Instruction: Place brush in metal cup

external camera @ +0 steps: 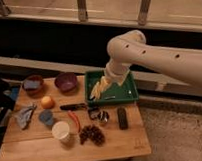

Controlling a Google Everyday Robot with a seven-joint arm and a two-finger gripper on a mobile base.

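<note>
The brush (74,107) lies flat on the wooden table (126,144), its black handle pointing left and its wider head at the right, near the metal cup. The metal cup (103,116) is small and shiny and stands upright just right of the brush head. My gripper (103,86) hangs from the large white arm (143,53) over the left part of the green tray (126,94), behind the brush and cup and apart from both. It overlaps a yellow item (94,91) lying in the tray.
A black block (122,118) lies right of the metal cup. A red chilli (74,120), a white cup (61,131), a blue cup (45,117), a dark cluster (91,135), an orange (47,102), a cloth (24,116) and two bowls (66,81) (33,84) are spread over the table's left part.
</note>
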